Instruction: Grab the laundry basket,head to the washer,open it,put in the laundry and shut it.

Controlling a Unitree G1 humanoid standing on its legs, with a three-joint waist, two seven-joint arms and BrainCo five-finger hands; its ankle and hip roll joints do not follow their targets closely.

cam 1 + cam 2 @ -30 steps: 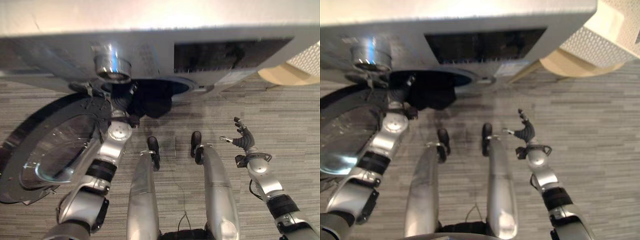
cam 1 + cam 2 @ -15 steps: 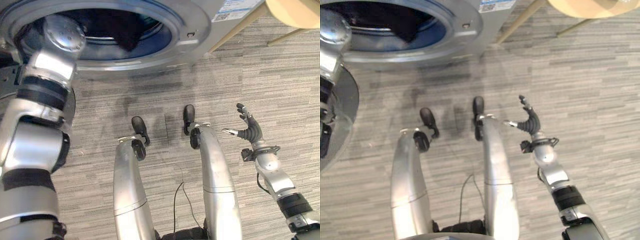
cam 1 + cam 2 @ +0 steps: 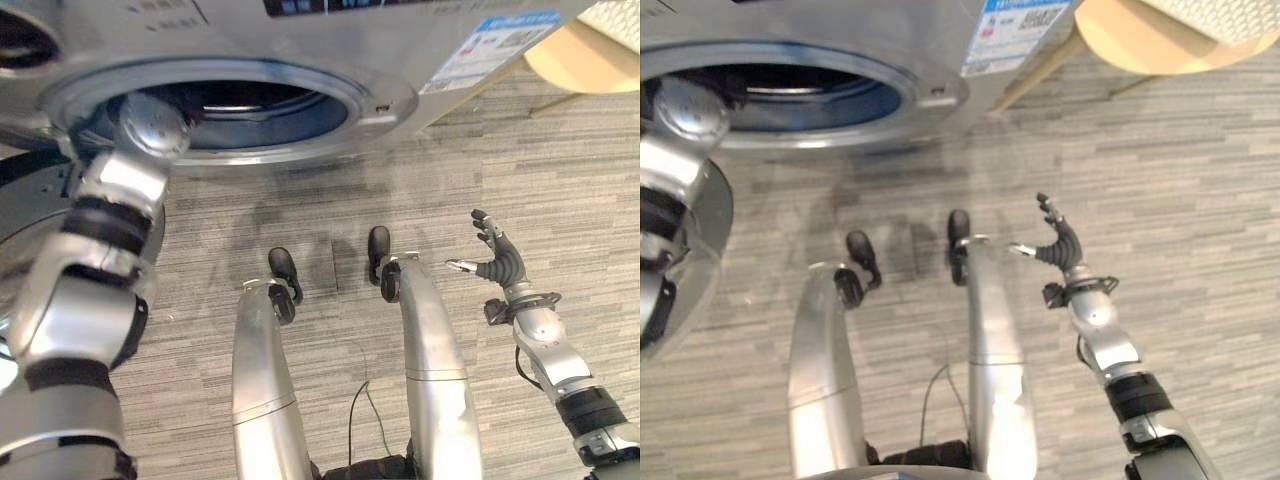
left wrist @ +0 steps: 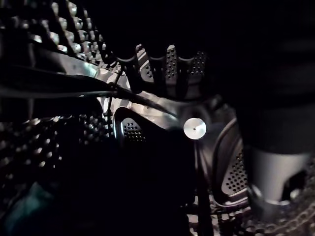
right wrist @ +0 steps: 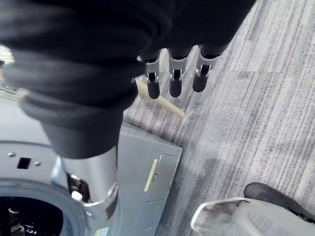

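Washer (image 3: 300,40): silver-grey front loader, standing on grey striped carpet floor (image 3: 560,160). Round opening (image 3: 230,105) uncovered; door (image 3: 22,200) swung wide to the robot's left, partly hidden behind the left arm. Printed label (image 3: 490,45) on the front panel, right of the opening.

Left hand (image 4: 269,182): reaches through the opening into the drum (image 4: 74,34). Perforated metal wall and ribbed paddles visible in the left wrist view. State of the fingers: spread open. Laundry: dark cloth inside the drum; cannot tell whether any lies in the hand.

Right hand (image 3: 495,262): hangs over the floor on the robot's right, well apart from the washer. Fingers (image 5: 176,78) released and spread, thumb apart, grasping nothing.

Laundry basket (image 3: 1220,10): white, perforated, resting on a round wooden tabletop (image 3: 1130,40) just right of the washer. Touched by neither hand.
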